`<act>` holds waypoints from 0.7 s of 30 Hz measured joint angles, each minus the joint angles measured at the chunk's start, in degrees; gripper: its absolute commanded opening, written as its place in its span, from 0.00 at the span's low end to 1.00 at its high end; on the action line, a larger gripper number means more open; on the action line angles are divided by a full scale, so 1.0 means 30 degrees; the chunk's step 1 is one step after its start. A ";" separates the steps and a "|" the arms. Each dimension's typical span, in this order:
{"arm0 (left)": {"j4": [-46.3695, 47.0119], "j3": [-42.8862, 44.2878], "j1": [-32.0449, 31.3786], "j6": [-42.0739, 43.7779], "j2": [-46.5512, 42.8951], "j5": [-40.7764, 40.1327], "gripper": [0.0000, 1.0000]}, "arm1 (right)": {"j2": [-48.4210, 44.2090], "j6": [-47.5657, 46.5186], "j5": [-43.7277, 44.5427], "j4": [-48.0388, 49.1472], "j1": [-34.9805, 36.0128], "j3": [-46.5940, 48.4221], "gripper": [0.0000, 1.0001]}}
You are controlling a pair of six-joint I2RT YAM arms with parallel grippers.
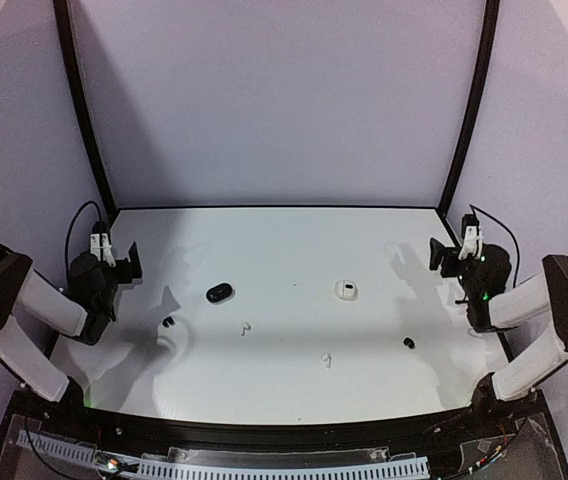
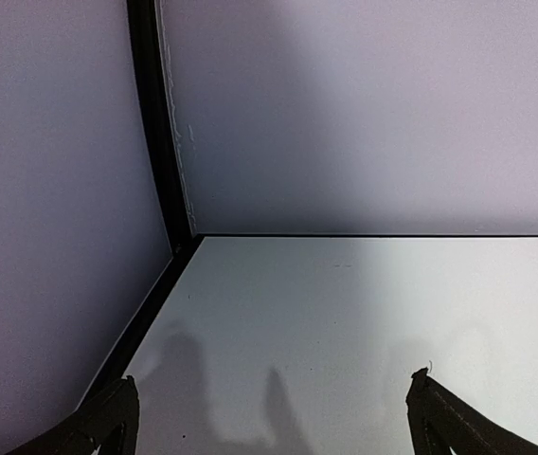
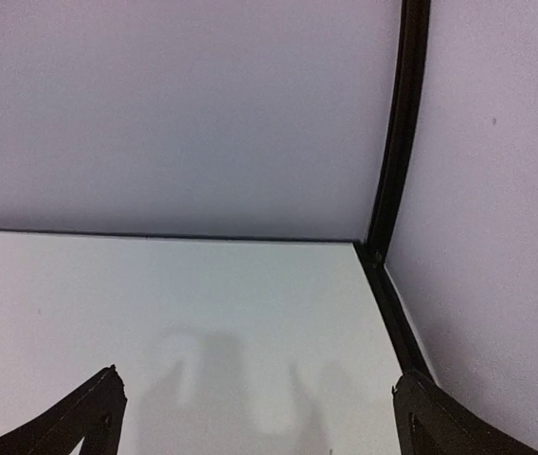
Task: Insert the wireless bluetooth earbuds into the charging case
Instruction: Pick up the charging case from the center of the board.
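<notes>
The left end effector and right end effector stood released, empty; what seemed earbuds lay on the surface.

This is looking like a robotics lab test cell: plain pale walls and black frame posts are enclosing a white worktop, with the left arm and right arm sitting at its near edge.

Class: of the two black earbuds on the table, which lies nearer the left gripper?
The black earbud near the black case, at left; the other black earbud lies far right, past the white case.
</notes>
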 measured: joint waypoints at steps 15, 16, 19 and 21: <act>-0.7599 0.6477 0.0007 -0.1814 -0.4481 0.2069 1.00 | -0.1945 -0.0911 -0.6943 -1.1169 0.2492 0.9209 0.99; -0.8204 0.7082 0.0007 -0.2040 -0.4998 0.3271 0.99 | -0.1457 -0.1712 -0.7271 -1.1948 0.3271 0.9828 0.99; -1.0018 0.8925 -0.0102 -0.2769 -0.5472 0.6929 0.99 | 0.0182 -0.5238 -0.8160 -1.5351 0.5595 1.1679 0.99; -1.1220 0.9857 -0.0386 -0.3213 -0.5355 0.8546 0.99 | 0.0663 -0.7796 -0.8706 -1.7180 0.6382 1.1948 0.99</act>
